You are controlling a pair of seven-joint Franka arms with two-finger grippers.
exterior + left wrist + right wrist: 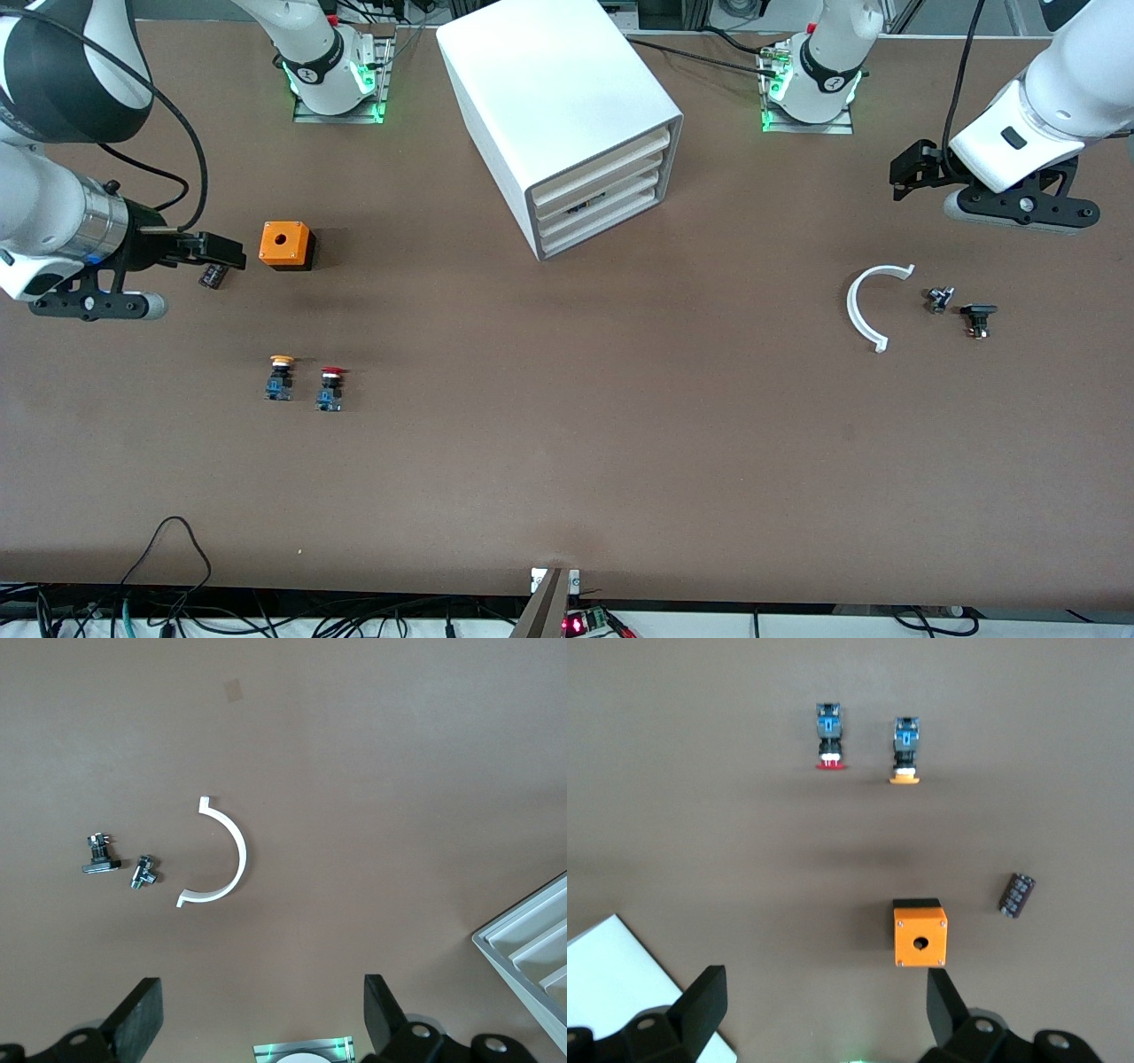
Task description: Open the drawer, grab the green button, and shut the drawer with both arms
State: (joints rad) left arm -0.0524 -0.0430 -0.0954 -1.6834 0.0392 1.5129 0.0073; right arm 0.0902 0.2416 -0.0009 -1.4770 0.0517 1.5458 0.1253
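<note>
Red-capped (pixel 330 372) and yellow-capped (pixel 282 361) buttons sit untouched as both spread hands, right hand (pixel 223 252) and left hand (pixel 905 168), hover away from the shut drawer (pixel 607 217), task unstarted.

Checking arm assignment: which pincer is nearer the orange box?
Right. The right pincer hangs open just beside the orange box, toward the right arm's end of the table. The left pincer hangs open near the white curved piece.
</note>
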